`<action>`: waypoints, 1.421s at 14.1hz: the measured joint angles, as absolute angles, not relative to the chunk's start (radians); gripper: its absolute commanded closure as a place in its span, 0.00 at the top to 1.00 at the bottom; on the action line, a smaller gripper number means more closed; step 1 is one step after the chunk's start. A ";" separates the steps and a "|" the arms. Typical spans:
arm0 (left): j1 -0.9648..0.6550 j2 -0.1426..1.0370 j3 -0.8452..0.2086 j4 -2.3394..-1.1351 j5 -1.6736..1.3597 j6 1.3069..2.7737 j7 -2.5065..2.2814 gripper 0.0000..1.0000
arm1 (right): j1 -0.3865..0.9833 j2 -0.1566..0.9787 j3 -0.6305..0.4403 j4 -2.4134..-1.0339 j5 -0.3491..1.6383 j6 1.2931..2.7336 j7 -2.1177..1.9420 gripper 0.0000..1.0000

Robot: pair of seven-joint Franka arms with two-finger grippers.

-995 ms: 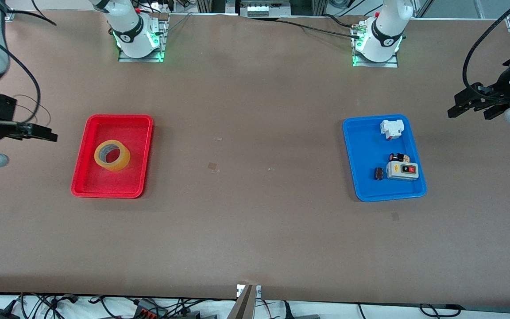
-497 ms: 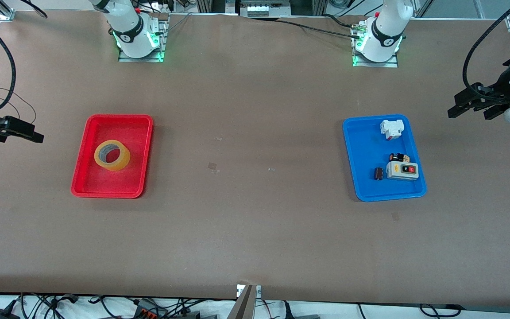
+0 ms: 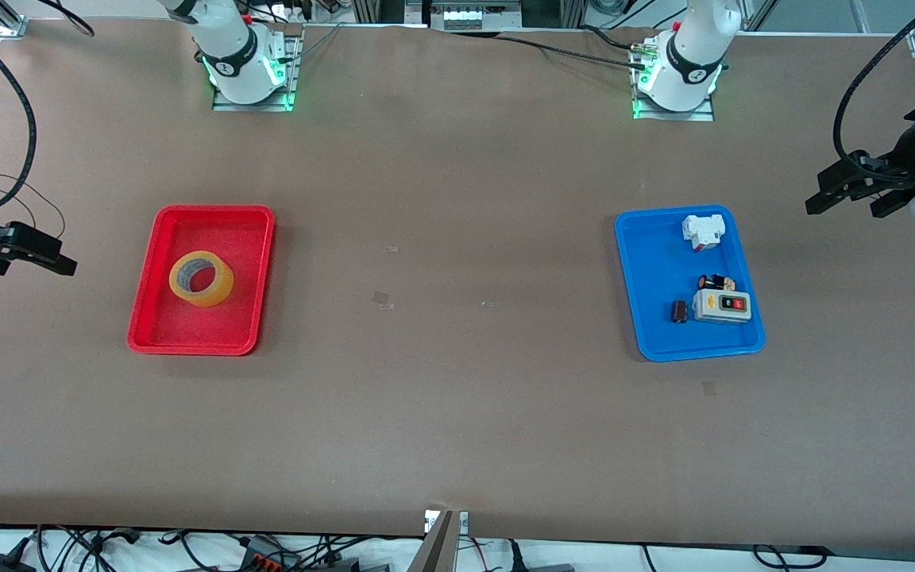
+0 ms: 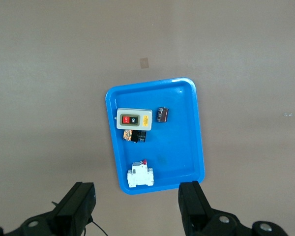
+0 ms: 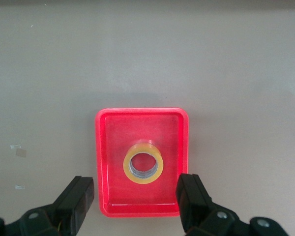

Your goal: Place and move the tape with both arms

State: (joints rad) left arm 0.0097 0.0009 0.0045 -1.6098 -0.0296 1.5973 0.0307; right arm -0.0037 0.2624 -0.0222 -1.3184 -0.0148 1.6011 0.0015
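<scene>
The front view takes in the whole desk [image 3: 457,413] with both trays, while each wrist view shows only the tray on its own arm's side, seen from above between two spread fingers. The right wrist view shows the tape [image 5: 143,164] lying flat with its hollow centre facing up, in the middle of the red tray [image 5: 102,162]; the left wrist view shows the blue tray [image 4: 194,147] with a grey switch box [image 4: 133,119], a white breaker [image 4: 140,175] and a small black cylinder [image 4: 162,114], details that stay small in the front view.

In the front view the tape [image 3: 201,278] sits in the red tray [image 3: 148,318] toward the right arm's end of the desk. The right tool [image 3: 32,253] hangs over the bare desk near that end's edge, well apart from the tape and clear of the tray, its jaws wide and holding nothing. From the right wrist, the right tool [image 5: 137,201] frames the tray's edge between its fingers.

The left tool [image 3: 843,191] hangs over the desk near the left arm's end, beside the blue tray [image 3: 640,318] and apart from it, jaws wide and empty; it is well apart from the tape. The left tool [image 4: 137,206] points down at the tray from above. Both arms reach out from their bases along the desk's edge farthest from the front camera toward the desk's two ends.
</scene>
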 measured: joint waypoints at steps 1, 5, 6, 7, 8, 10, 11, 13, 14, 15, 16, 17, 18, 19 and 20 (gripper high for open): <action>0.011 0.003 0.005 -1.610 -0.030 1.598 0.031 1.00 | -0.004 0.229 -0.023 -1.381 -0.015 1.628 0.000 1.00; 0.011 0.007 0.004 -1.609 -0.030 1.599 0.031 1.00 | -0.004 0.042 -0.026 -1.669 -0.015 1.703 -0.002 1.00; 0.011 0.007 0.004 -1.608 -0.030 1.599 0.031 1.00 | -0.003 0.015 -0.026 -1.698 -0.015 1.708 -0.002 1.00; 0.011 0.007 0.004 -1.607 -0.030 1.599 0.031 1.00 | -0.003 0.002 -0.026 -1.709 -0.015 1.710 -0.002 1.00; 0.011 0.007 0.004 -1.606 -0.030 1.599 0.030 1.00 | -0.003 -0.002 -0.026 -1.710 -0.014 1.712 -0.002 1.00; 0.011 0.007 0.004 -1.605 -0.030 1.599 0.029 1.00 | -0.003 -0.003 -0.026 -1.710 -0.014 1.719 -0.002 1.00; 0.011 0.008 0.004 -1.605 -0.030 1.599 0.029 1.00 | -0.003 -0.003 -0.026 -1.710 -0.014 1.719 -0.002 1.00; 0.011 0.009 0.004 -1.605 -0.030 1.606 0.029 1.00 | -0.003 -0.003 -0.026 -1.710 -0.014 1.720 -0.002 1.00; 0.011 0.010 0.004 -1.605 -0.030 1.607 0.029 1.00 | -0.003 -0.003 -0.026 -1.710 -0.014 1.720 -0.002 1.00; 0.011 0.011 0.004 -1.605 -0.030 1.608 0.029 1.00 | -0.003 -0.003 -0.026 -1.710 -0.014 1.719 -0.002 1.00; 0.011 0.011 0.004 -1.605 -0.030 1.610 0.028 1.00 | -0.003 -0.003 -0.026 -1.710 -0.014 1.719 -0.002 1.00; 0.011 0.012 0.004 -1.605 -0.030 1.611 0.028 1.00 | -0.004 -0.003 -0.027 -1.710 -0.014 1.719 -0.002 1.00; 0.011 0.013 0.004 -1.605 -0.030 1.612 0.028 1.00 | -0.009 -0.003 -0.026 -1.710 -0.014 1.719 -0.002 1.00; 0.011 0.013 0.004 -1.605 -0.030 1.614 0.028 1.00 | -0.018 -0.003 -0.026 -1.710 -0.014 1.718 -0.003 1.00; 0.011 0.013 0.003 -1.605 -0.027 1.614 0.028 1.00 | -0.028 -0.004 -0.021 -1.710 -0.014 1.718 -0.003 1.00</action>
